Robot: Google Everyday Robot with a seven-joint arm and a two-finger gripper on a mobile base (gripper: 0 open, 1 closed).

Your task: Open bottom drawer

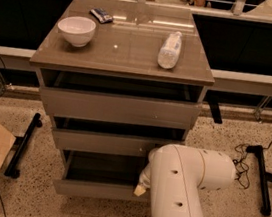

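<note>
Big grey desk point(123, 58) rises above the gripper point(141, 187), and the white arm point(180, 187) bends down just right of it. The bottom drawer point(94, 189) stands pulled out, grey inside showing, running left from the gripper, which sits at the right end of the drawer's front edge; clamped or loose, cannot tell. Up top, a white bowl point(76, 30) far up-left and a bottle point(169, 49) lying straight above

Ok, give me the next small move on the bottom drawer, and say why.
Probably opening the fingers: the bottom drawer is already partly out, some of its grey inside showing under the middle drawer, and the gripper sits at the right end of its front.
</note>
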